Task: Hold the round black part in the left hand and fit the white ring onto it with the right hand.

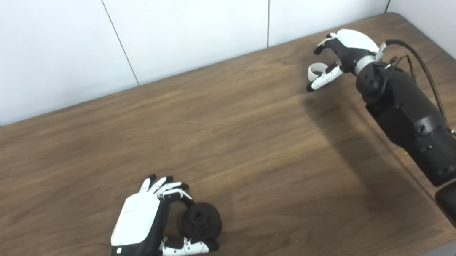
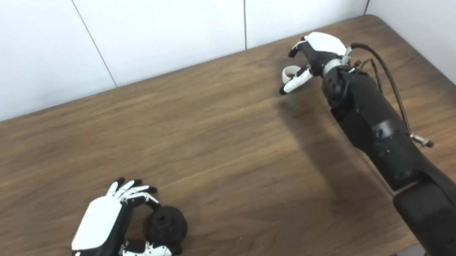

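Observation:
The round black part sits low on the wooden table at the front left. My left hand is closed around it, with the index fingertip at its far edge and the thumb along its near side. The white ring lies at the far right of the table; it also shows in the right eye view. My right hand hovers over the ring with fingers apart. The thumb is right beside the ring and the other fingertips stand clear of it.
White wall panels stand right behind the table's far edge and along its right side. A cable loops off my right forearm. The table's front edge runs at the lower right.

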`<act>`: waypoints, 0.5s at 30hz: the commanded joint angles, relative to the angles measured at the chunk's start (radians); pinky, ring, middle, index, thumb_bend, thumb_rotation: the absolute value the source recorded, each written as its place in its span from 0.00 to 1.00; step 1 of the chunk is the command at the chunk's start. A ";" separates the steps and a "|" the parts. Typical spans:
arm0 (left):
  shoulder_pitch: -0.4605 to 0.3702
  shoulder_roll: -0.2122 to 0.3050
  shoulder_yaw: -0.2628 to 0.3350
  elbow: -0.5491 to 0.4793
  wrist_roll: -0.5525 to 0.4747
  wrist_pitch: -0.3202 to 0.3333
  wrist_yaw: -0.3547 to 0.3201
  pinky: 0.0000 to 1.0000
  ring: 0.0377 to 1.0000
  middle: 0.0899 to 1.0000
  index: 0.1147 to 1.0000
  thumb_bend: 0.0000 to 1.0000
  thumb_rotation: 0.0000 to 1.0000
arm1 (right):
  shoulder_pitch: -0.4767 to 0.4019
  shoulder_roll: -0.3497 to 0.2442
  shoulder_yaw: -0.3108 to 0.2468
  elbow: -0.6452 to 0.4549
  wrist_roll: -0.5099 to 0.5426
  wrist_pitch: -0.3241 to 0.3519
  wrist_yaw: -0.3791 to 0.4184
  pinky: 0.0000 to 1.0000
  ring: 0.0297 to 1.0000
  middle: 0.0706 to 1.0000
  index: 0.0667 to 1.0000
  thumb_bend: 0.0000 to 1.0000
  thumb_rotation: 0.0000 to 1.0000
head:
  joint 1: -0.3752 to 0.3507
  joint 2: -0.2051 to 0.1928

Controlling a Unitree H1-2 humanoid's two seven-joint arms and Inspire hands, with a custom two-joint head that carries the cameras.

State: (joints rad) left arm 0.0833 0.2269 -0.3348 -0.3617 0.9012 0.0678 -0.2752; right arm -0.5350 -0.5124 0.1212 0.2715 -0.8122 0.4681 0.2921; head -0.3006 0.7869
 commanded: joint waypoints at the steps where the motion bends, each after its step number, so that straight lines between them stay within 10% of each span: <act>1: 0.015 0.024 0.009 0.002 0.021 0.024 -0.022 1.00 0.90 0.76 0.41 0.52 0.05 | -0.069 -0.035 -0.007 0.003 -0.023 0.001 -0.009 0.98 1.00 0.97 0.74 0.83 0.33 | 0.000 0.000; 15: 0.018 0.022 0.001 0.001 0.038 0.025 -0.024 1.00 0.90 0.76 0.41 0.52 0.06 | -0.102 -0.030 -0.057 0.064 -0.001 0.002 0.032 0.96 1.00 0.93 0.70 0.80 0.35 | 0.011 0.004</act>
State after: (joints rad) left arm 0.0847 0.2271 -0.3366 -0.3641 0.9047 0.0677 -0.2756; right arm -0.5771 -0.5091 0.0853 0.3467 -0.8092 0.4681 0.3214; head -0.2899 0.7900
